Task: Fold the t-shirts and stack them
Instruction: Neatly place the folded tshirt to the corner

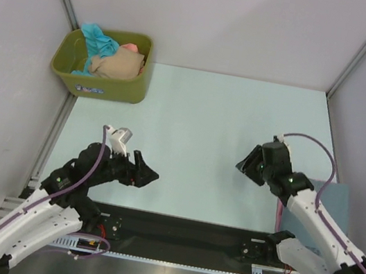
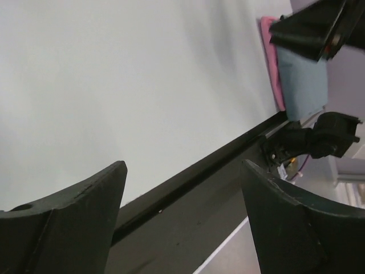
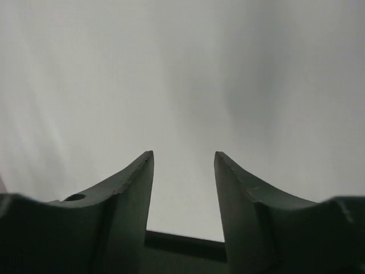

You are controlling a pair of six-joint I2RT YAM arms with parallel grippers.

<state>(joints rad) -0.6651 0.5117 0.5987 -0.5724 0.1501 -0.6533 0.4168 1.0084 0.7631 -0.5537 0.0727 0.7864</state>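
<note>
Nearest you, along the table's (image 1: 206,127) front edge, a black strip (image 1: 181,232) runs between the two arm bases. Just past it your left claw (image 1: 146,171) hangs over bare tabletop, pointing toward the middle; its wrist view shows both fingers (image 2: 85,211) spread wide with nothing between them. To your right and a little farther out, the right claw (image 1: 247,163) hovers above the surface too. Its jaws stand parted by a narrower gap, and you can see only pale table through it, so it grips nothing.

At the table's right side, partly under the right arm, lies the folded slate grey-blue t-shirt (image 1: 340,200). The left wrist view shows the pink t-shirt (image 2: 267,51) with it — only a thin pink edge shows along one side of the grey-blue cloth.

Far off in the back left corner sits the olive-green tub (image 1: 107,87), well apart from both claws. Bundled loosely inside you have the teal t-shirt (image 1: 99,39), the beige t-shirt (image 1: 114,66) and a bit of the salmon t-shirt (image 1: 132,48) — all unfolded.
</note>
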